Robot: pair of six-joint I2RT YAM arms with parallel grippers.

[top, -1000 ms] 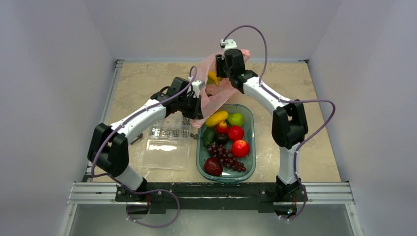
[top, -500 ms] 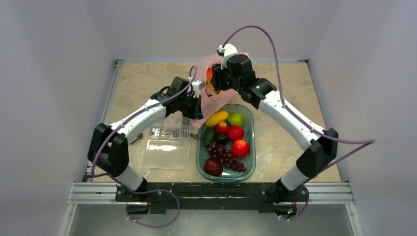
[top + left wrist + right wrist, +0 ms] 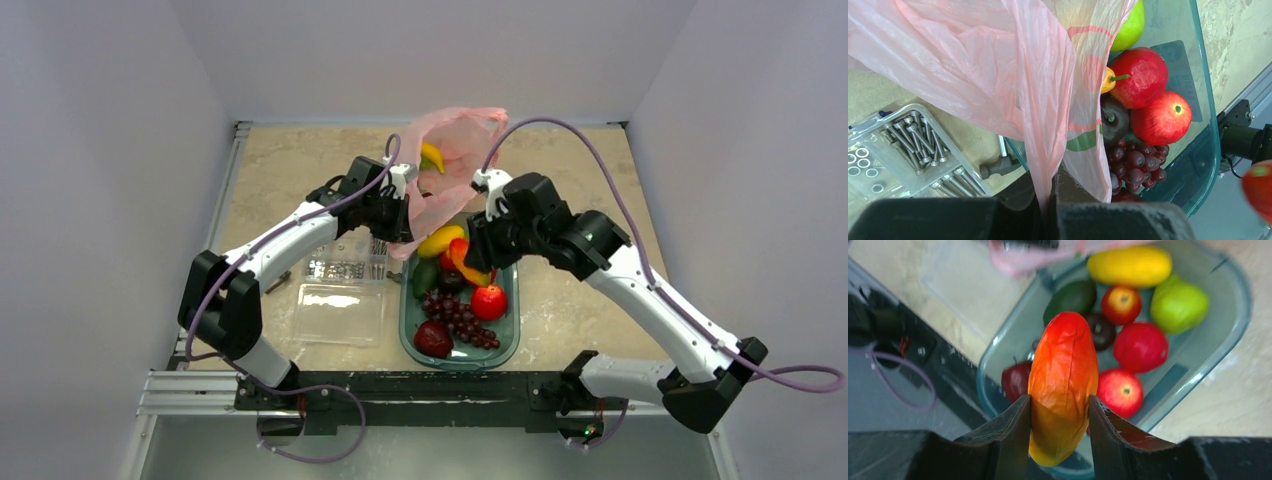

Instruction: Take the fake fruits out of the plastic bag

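Observation:
The pink plastic bag (image 3: 447, 150) hangs open at the table's far middle, with a yellow banana (image 3: 433, 157) showing in its mouth. My left gripper (image 3: 397, 218) is shut on the bag's lower edge (image 3: 1045, 150) and holds it up beside the tray. My right gripper (image 3: 472, 262) is shut on an orange-red mango (image 3: 1063, 385) and holds it above the green tray (image 3: 508, 330). In the tray lie red apples (image 3: 1139, 346), a dark plum (image 3: 1102, 331), purple grapes (image 3: 460, 318), a yellow oval fruit (image 3: 1129, 265) and a green apple (image 3: 1178, 305).
A clear plastic box of bolts and washers (image 3: 345, 265) with its lid (image 3: 340, 313) open lies left of the tray. The metal rail (image 3: 430, 392) runs along the near table edge. Grey walls enclose the left, right and far sides.
My right gripper has drawn the mango out of the bag and swung toward me, over the tray. The left gripper has held the bag still.

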